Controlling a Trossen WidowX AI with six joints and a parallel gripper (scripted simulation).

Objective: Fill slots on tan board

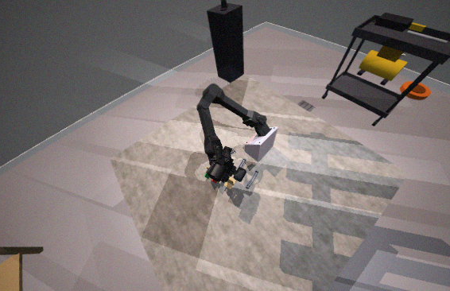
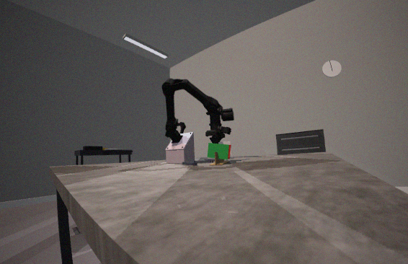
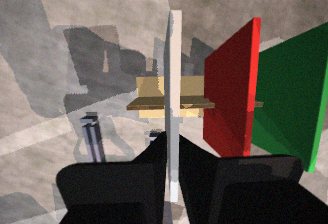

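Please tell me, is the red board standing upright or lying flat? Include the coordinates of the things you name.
Upright: in the wrist view the red board (image 2: 230, 151) (image 3: 231, 87) stands on edge, crosswise to the tan board (image 2: 216, 159) (image 3: 146, 104).

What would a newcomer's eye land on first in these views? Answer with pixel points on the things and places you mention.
Most likely the green board (image 2: 218, 151) (image 3: 298, 97) and the red board (image 3: 230, 90), bright and upright across the tan board (image 3: 148, 104), at the right of the wrist view. Next, the white board (image 3: 174, 65) running down the middle of that view, clamped in the black gripper (image 3: 168, 135). In the top view, the yellow cylinder (image 1: 380, 65) stands out beside the dark cart (image 1: 356, 91), upper right.
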